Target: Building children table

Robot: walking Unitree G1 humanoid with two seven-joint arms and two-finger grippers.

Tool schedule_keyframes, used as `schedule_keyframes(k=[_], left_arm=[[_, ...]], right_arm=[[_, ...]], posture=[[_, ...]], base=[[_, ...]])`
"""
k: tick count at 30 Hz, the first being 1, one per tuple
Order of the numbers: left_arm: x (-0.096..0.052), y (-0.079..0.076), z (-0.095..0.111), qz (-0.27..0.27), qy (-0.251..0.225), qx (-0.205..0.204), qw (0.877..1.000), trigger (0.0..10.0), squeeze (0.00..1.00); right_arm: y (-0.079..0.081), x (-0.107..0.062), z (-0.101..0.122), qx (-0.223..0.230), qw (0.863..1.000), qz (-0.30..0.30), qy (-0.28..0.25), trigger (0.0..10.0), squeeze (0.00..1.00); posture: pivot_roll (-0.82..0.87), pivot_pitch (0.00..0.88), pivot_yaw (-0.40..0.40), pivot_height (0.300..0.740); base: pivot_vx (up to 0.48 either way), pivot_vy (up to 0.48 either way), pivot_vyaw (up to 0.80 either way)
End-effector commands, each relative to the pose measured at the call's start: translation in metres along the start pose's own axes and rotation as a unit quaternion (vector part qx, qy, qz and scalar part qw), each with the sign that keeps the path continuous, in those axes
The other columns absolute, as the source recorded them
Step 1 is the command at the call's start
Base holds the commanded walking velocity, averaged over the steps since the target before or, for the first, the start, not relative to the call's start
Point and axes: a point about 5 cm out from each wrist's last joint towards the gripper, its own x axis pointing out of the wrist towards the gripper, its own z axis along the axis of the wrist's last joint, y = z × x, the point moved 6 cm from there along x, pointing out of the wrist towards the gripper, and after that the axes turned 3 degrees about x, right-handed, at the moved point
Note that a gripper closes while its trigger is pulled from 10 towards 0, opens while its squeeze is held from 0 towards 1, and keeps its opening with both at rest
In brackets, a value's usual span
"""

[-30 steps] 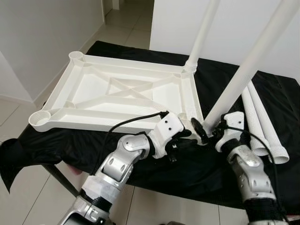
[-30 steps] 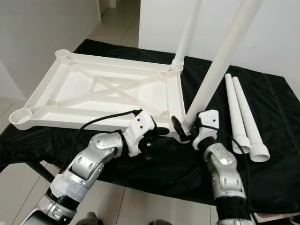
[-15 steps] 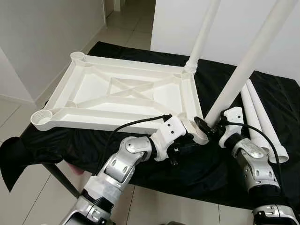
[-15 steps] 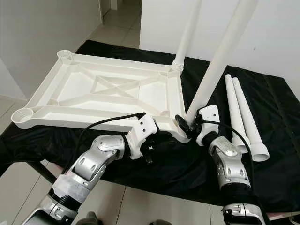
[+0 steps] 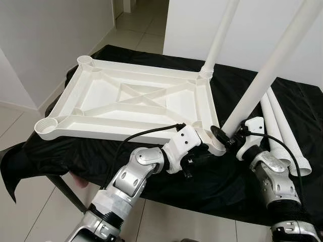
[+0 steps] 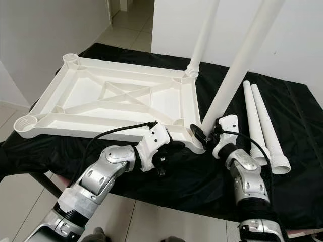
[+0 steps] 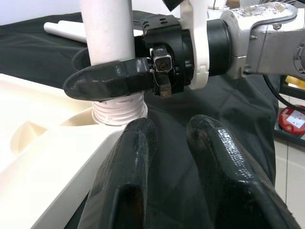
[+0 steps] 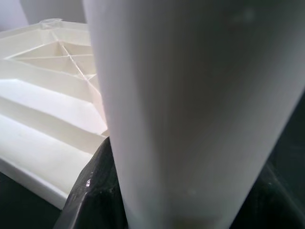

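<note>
The white table top (image 5: 101,132) lies upside down on the black cloth. One white leg (image 5: 219,35) stands upright in its far right corner socket. My right gripper (image 5: 228,139) is shut on a second leg (image 5: 267,75), which leans to the right with its threaded end (image 7: 119,112) at the near right corner socket. In the left wrist view one right finger (image 7: 107,81) wraps round that leg. My left gripper (image 5: 201,152) sits against the near edge by the same corner, its fingers (image 7: 138,157) a little apart with nothing between them.
Two spare white legs (image 5: 282,133) lie side by side on the cloth at the right. The cloth-covered table (image 5: 151,171) ends just in front of my arms, with tiled floor (image 5: 20,126) below. White walls stand close behind and to the left.
My left gripper has slid slightly closer to the near right corner. The right wrist has barely moved with the tilted leg, which stays at the socket.
</note>
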Motion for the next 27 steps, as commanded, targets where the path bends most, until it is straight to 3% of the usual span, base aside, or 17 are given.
schedule_keyframes(k=[1, 4, 7, 12, 14, 16, 19, 21, 22, 27], left_arm=[[0.001, 0.007, 0.0, 0.03, 0.004, 0.008, 1.0, 10.0, 0.0], [0.001, 0.007, 0.0, 0.03, 0.004, 0.007, 1.0, 10.0, 0.0], [0.001, 0.008, 0.0, 0.032, 0.004, 0.006, 0.999, 10.0, 0.0], [0.0, 0.008, 0.001, 0.033, 0.003, 0.005, 0.999, 10.0, 0.0], [0.0, 0.007, 0.001, 0.033, 0.003, 0.005, 0.999, 10.0, 0.0], [0.0, 0.007, 0.001, 0.033, 0.002, 0.004, 0.999, 10.0, 0.0], [0.0, 0.007, 0.001, 0.033, 0.002, 0.004, 0.999, 10.0, 0.0], [0.0, 0.007, 0.001, 0.033, 0.001, 0.003, 0.999, 10.0, 0.0], [-0.001, 0.007, 0.001, 0.033, 0.001, 0.003, 0.999, 10.0, 0.0], [-0.001, 0.003, -0.001, 0.027, 0.001, 0.007, 1.0, 10.0, 0.0]], right_arm=[[-0.006, -0.005, -0.018, 0.018, 0.999, -0.032, 0.032, 10.0, 0.0], [-0.011, -0.004, -0.021, 0.021, 0.996, -0.075, 0.04, 10.0, 0.0], [-0.019, -0.004, -0.024, 0.046, 0.983, -0.174, 0.047, 10.0, 0.0], [-0.016, -0.004, -0.022, 0.049, 0.971, -0.23, 0.043, 10.0, 0.0], [-0.012, -0.005, -0.022, 0.039, 0.956, -0.288, 0.043, 10.0, 0.0], [-0.003, -0.007, -0.024, 0.059, 0.937, -0.343, 0.034, 10.0, 0.0], [0.008, -0.006, -0.025, 0.081, 0.927, -0.364, 0.029, 10.0, 0.0], [0.012, -0.005, -0.025, 0.084, 0.927, -0.365, 0.028, 10.0, 0.0], [0.02, 0.0, -0.024, 0.082, 0.934, -0.348, 0.026, 10.0, 0.0], [0.018, 0.002, -0.014, 0.097, 0.933, -0.345, 0.011, 10.0, 0.0]], posture=[[0.04, 0.0, -0.054, 0.74], [0.04, 0.0, -0.057, 0.74], [0.04, 0.0, -0.06, 0.74], [0.04, 0.0, -0.061, 0.74], [0.04, 0.0, -0.062, 0.74], [0.04, 0.0, -0.067, 0.74], [0.04, 0.0, -0.066, 0.74], [0.04, 0.0, -0.066, 0.74], [0.04, 0.002, -0.069, 0.74], [0.04, 0.003, -0.072, 0.74]], base=[[0.0, 0.0, 0.0], [0.0, 0.0, 0.0], [0.0, 0.0, 0.0], [0.0, 0.0, 0.0], [0.0, 0.0, 0.0], [0.0, 0.0, 0.0], [0.0, 0.0, 0.0], [0.0, 0.0, 0.0], [0.0, 0.0, 0.0], [0.0, 0.0, 0.0]])
